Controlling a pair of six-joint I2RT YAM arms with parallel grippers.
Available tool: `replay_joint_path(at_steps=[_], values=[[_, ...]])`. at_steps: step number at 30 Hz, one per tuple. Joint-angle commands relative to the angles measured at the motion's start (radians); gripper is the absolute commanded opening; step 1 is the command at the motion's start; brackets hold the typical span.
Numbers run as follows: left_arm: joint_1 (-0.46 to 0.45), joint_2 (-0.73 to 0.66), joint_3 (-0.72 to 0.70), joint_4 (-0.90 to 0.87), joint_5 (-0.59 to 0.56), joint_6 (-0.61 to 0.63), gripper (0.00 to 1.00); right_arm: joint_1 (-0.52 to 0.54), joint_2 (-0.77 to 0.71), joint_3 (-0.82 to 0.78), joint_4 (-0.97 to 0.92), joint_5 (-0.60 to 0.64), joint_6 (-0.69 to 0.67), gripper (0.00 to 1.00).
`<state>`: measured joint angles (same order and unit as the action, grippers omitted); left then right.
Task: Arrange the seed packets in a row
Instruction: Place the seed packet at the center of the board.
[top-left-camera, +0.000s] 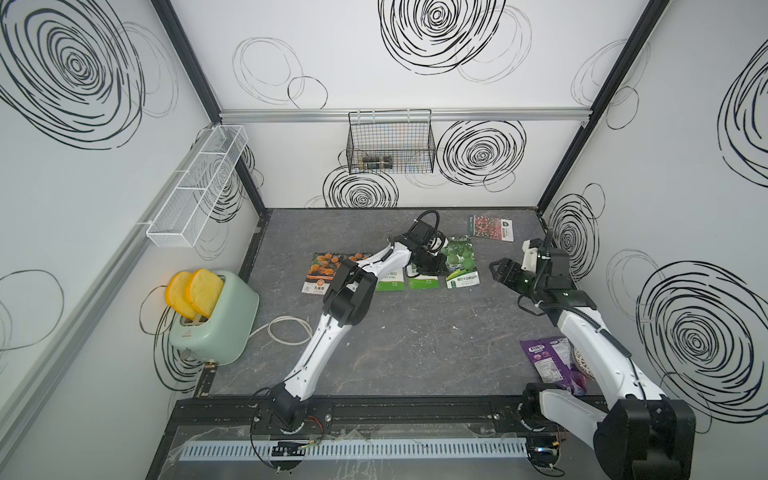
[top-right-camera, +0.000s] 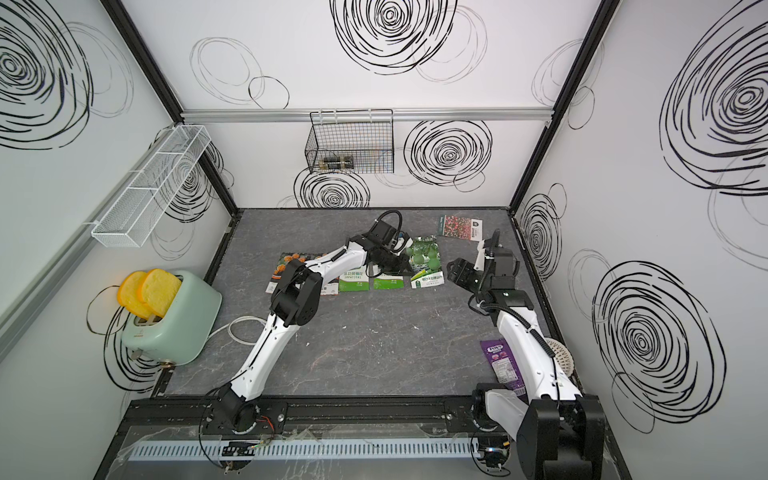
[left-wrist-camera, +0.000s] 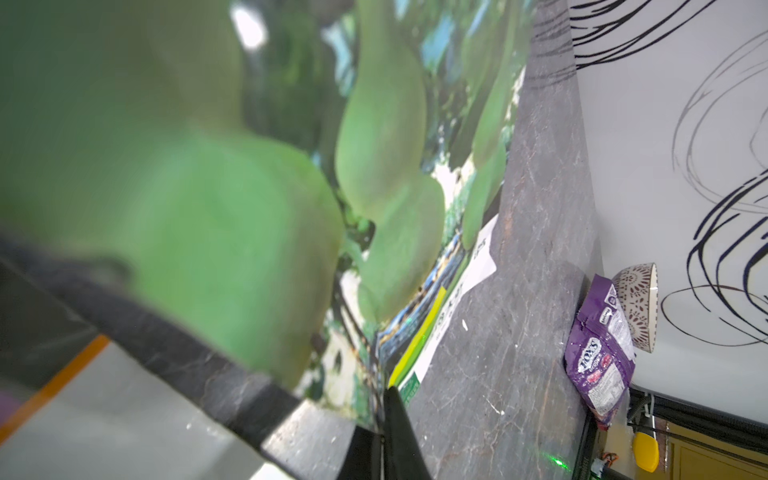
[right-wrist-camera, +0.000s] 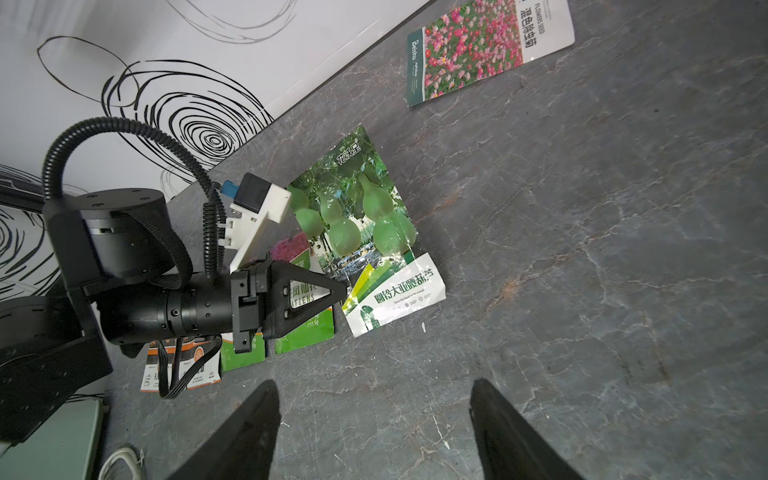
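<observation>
Left gripper (top-left-camera: 440, 271) — at green-fruit packet (top-left-camera: 463, 259)

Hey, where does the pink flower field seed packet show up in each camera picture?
Both top views: the pink flower packet lies at the far right corner of the table, apart from the others.
Left wrist: not in it.
Right wrist: pink flower packet beyond the green gourd packet, apart from it.
Shared landmark: that green gourd packet, in all four views.

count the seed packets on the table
6. Five in the mid-table row: two orange packets, two green-white packets, gourd packet. The flower-field packet lies apart by the back wall. The left arm covers parts; more could be hidden.
</observation>
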<state>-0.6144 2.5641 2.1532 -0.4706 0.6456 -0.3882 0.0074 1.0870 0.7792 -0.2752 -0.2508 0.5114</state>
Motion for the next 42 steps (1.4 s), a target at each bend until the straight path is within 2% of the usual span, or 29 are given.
replay_joint_path(at_steps=[1,10,14,17,19,23,31,36,42], values=[[0.011,0.02,0.031,0.027,-0.004,0.007,0.09,0.006,0.012,-0.003,0.02,0.003,-0.016,0.76],[0.025,-0.012,0.038,0.015,-0.021,0.02,0.17,0.006,0.035,0.017,0.017,-0.003,-0.021,0.79],[0.03,-0.038,0.039,0.002,-0.037,0.034,0.33,0.006,0.043,0.02,0.026,-0.005,-0.021,0.8],[0.036,-0.072,0.038,0.007,-0.035,0.032,0.52,0.006,0.058,0.026,0.037,-0.012,-0.019,0.8],[0.043,-0.101,0.036,0.013,-0.038,0.024,0.6,0.006,0.073,0.031,0.05,-0.016,-0.017,0.8],[0.064,-0.192,0.002,0.035,-0.035,-0.006,0.68,0.014,0.145,0.055,0.097,-0.034,-0.02,0.79],[0.143,-0.52,-0.301,0.211,-0.022,-0.133,0.97,0.116,0.546,0.341,-0.028,-0.01,-0.071,0.78],[0.196,-0.698,-0.559,0.321,0.001,-0.202,0.96,0.139,0.744,0.497,-0.091,-0.006,-0.092,0.78],[0.231,-0.835,-0.716,0.313,-0.016,-0.171,0.96,0.144,0.842,0.562,-0.095,-0.019,-0.097,0.78]])
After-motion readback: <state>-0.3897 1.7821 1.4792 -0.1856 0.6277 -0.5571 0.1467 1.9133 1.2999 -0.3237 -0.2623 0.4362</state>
